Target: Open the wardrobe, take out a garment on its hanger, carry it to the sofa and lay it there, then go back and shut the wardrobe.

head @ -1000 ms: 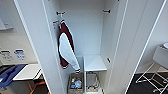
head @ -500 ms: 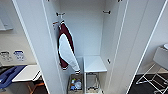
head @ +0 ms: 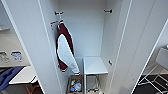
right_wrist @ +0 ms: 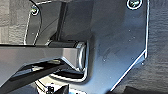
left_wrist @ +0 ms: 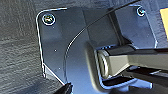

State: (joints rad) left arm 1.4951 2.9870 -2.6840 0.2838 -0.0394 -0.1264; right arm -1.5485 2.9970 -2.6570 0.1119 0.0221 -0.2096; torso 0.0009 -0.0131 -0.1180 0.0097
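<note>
The wardrobe (head: 82, 37) stands right in front of me with both white doors swung wide, the left door (head: 27, 42) and the right door (head: 140, 42) framing its white interior. A dark red top with white sleeves (head: 65, 51) hangs on a hanger (head: 56, 23) at the inner left side. Two short rail brackets (head: 108, 11) sit high on the side walls. The left wrist view has a dark tip of my left gripper (left_wrist: 67, 88) at the edge of the robot's own plate. My right gripper (right_wrist: 63, 89) shows likewise in the right wrist view.
A white shelf (head: 94, 65) sits low in the wardrobe, with a box of small items (head: 75, 86) on its floor beside it. At the left is a white table (head: 22, 75) with blue cloth (head: 7, 77). A white chair (head: 160, 62) stands at the right over dark floor.
The whole head picture has shifted slightly, so the camera has moved a little. Nothing inside the wardrobe has moved.
</note>
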